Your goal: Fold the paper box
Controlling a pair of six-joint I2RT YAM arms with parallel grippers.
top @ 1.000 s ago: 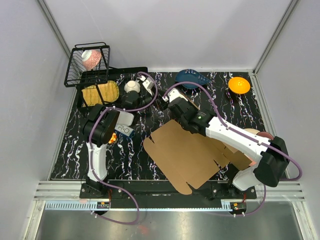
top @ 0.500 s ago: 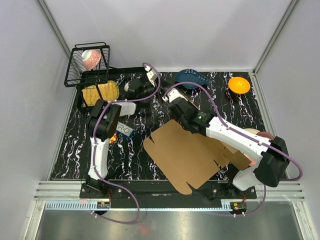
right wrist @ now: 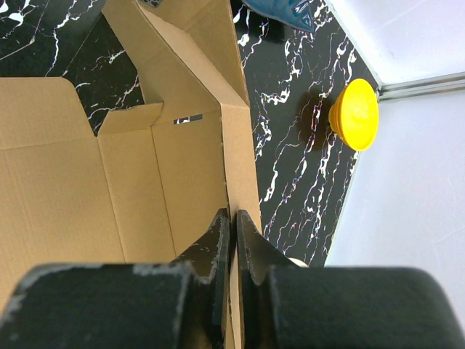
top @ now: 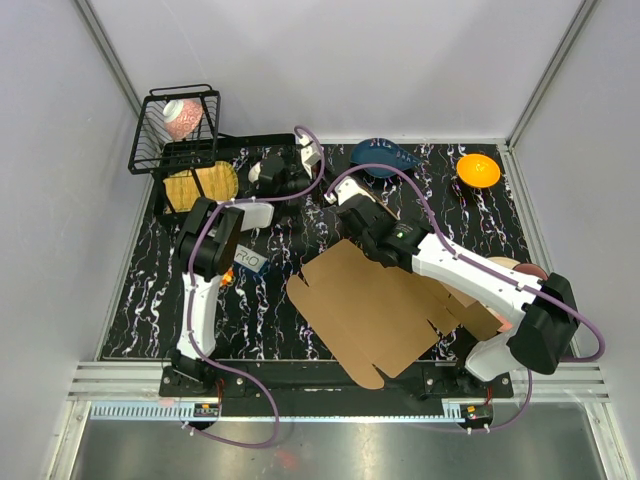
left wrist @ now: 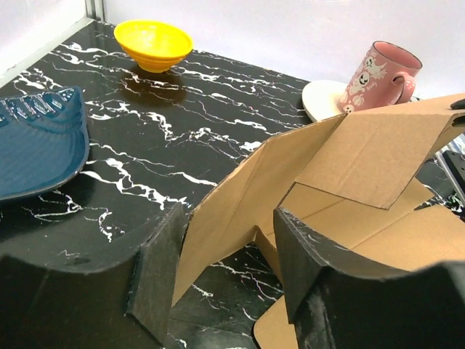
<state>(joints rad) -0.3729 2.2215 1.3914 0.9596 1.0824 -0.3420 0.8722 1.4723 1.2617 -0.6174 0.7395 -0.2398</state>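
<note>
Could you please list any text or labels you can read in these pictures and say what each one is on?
Raised lettering, too blurred to read: blue dish.
White letters, too small to read: small dark packet.
Cartoon figures, no legible words: pink mug.
No print: paper box.

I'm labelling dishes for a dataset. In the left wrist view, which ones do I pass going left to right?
The blue plate → yellow bowl → white saucer → pink mug.
</note>
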